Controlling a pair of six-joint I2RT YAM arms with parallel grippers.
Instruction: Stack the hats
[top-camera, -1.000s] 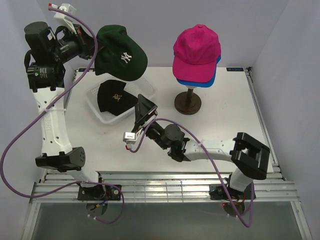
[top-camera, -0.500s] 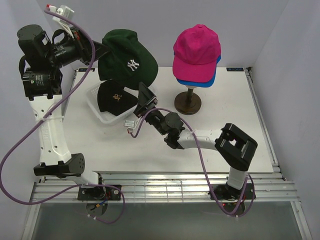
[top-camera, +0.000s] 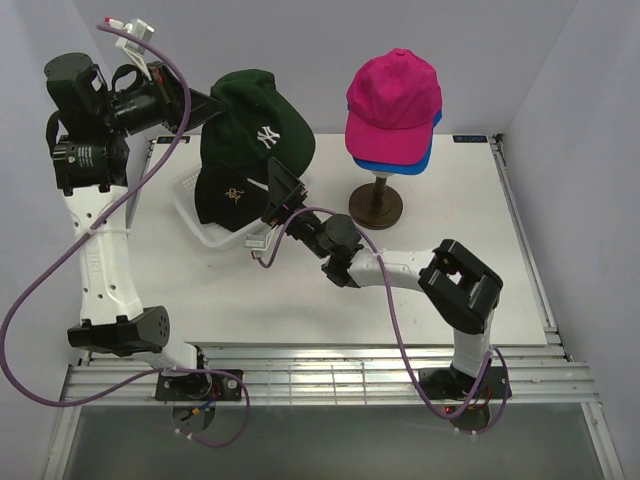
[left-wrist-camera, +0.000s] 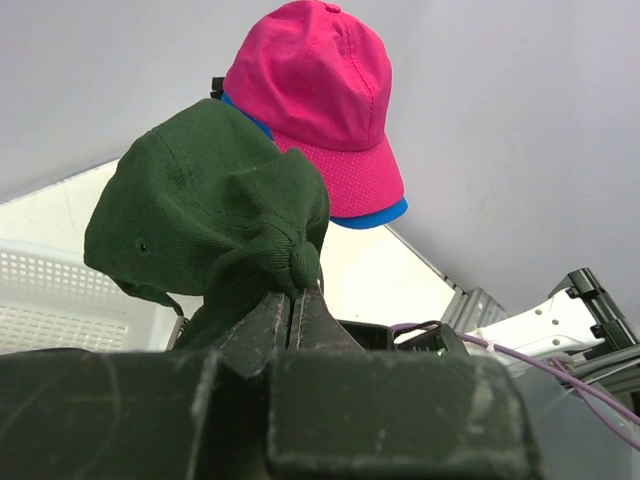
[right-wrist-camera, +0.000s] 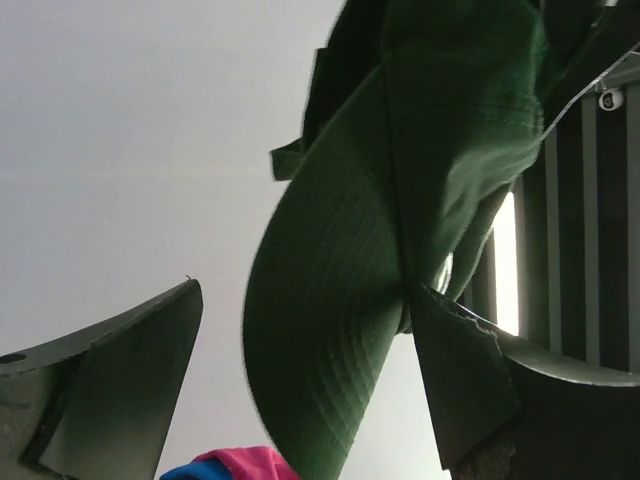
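My left gripper (top-camera: 210, 100) is shut on the back of the dark green NY cap (top-camera: 258, 125) and holds it in the air above the basket. In the left wrist view the fingertips (left-wrist-camera: 293, 300) pinch the green cap's (left-wrist-camera: 210, 210) fabric. My right gripper (top-camera: 280, 192) is open and points up under the green cap. In the right wrist view the green brim (right-wrist-camera: 340, 300) hangs between its spread fingers (right-wrist-camera: 110, 370), close to the right one. The black cap (top-camera: 228, 195) lies in the basket. The pink cap (top-camera: 393, 90) sits over the blue cap (top-camera: 400, 160) on the mannequin head.
The white mesh basket (top-camera: 190, 215) stands at the back left of the table. The mannequin's dark round stand (top-camera: 376, 205) is at the back centre. Purple cables loop off both arms. Walls close in the back and sides.
My left arm has carried the green cap to the right, toward the mannequin. My right arm has moved slightly toward the back, its open gripper now under the green brim.
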